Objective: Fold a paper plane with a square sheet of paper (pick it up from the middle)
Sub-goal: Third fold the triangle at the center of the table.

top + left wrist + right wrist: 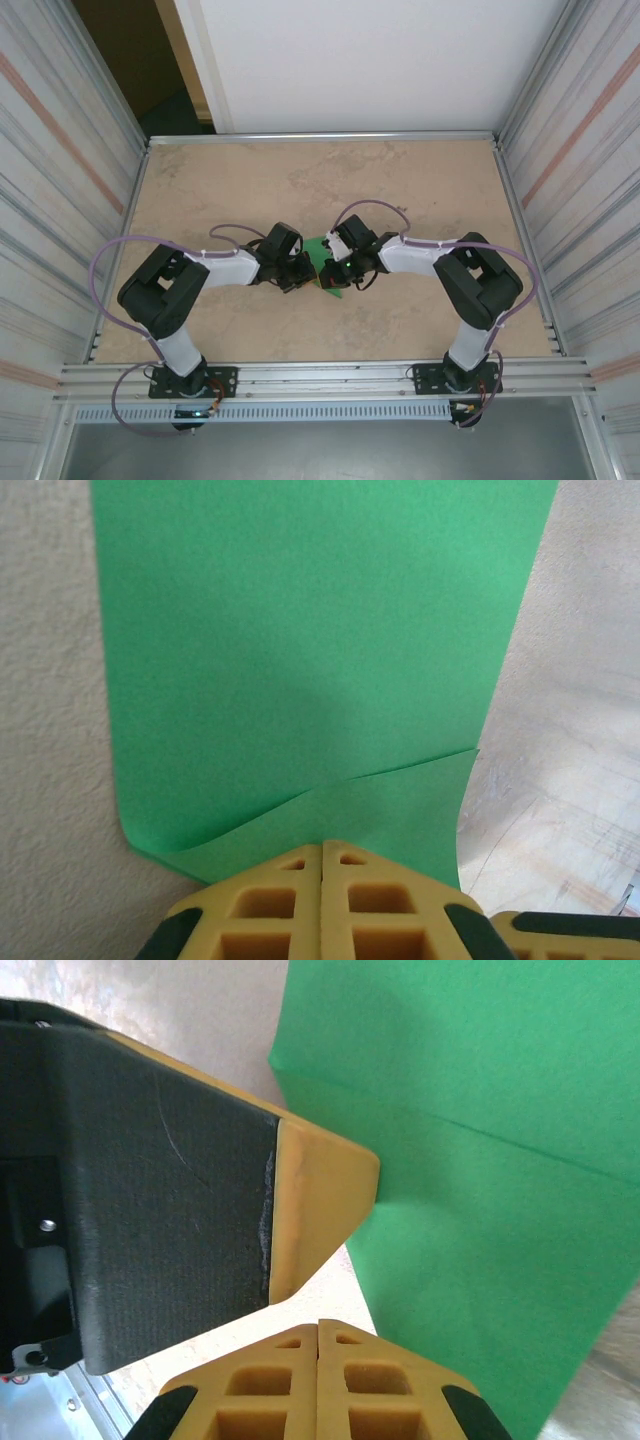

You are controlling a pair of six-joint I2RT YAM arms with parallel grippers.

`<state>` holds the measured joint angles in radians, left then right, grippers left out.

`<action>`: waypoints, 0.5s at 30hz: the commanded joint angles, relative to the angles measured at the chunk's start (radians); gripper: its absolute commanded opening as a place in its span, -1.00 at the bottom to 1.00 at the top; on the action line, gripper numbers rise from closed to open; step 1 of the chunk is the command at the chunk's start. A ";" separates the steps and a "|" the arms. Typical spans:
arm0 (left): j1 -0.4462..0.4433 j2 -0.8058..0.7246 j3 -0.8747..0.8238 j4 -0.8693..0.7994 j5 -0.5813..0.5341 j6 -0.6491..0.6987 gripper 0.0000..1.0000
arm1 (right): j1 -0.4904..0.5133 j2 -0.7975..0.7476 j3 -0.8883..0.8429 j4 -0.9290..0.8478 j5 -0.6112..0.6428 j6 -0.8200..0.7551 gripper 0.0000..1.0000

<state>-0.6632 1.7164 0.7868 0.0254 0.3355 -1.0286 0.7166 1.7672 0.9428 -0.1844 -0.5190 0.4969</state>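
Observation:
The square sheet of paper (322,254) is bright green and lies mid-table between my two arms. In the left wrist view the sheet (300,630) has a flap folded over at its near edge. My left gripper (322,844) is shut, and its tips rest on that flap; nothing shows between the jaws. In the top view the left gripper (297,276) sits at the paper's left edge. My right gripper (319,1324) is shut on nothing, its tips over bare table just left of the sheet (480,1160). The left gripper's finger (320,1200) touches the creased paper there. From above, the right gripper (341,272) is at the paper's right.
The tan tabletop (420,190) is boxed in by ribbed metal walls (60,200) on the left and right and a white panel (380,60) at the back. An aluminium rail (320,380) runs along the near edge. Purple cables (110,260) loop off both arms.

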 commanded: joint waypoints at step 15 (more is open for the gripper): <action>-0.006 0.060 -0.023 -0.142 -0.058 0.019 -0.90 | -0.004 0.050 -0.006 -0.010 -0.020 -0.007 -0.98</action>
<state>-0.6632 1.7176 0.7898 0.0204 0.3355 -1.0256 0.7177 1.8065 0.9428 -0.1848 -0.5243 0.4965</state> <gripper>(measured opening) 0.052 0.044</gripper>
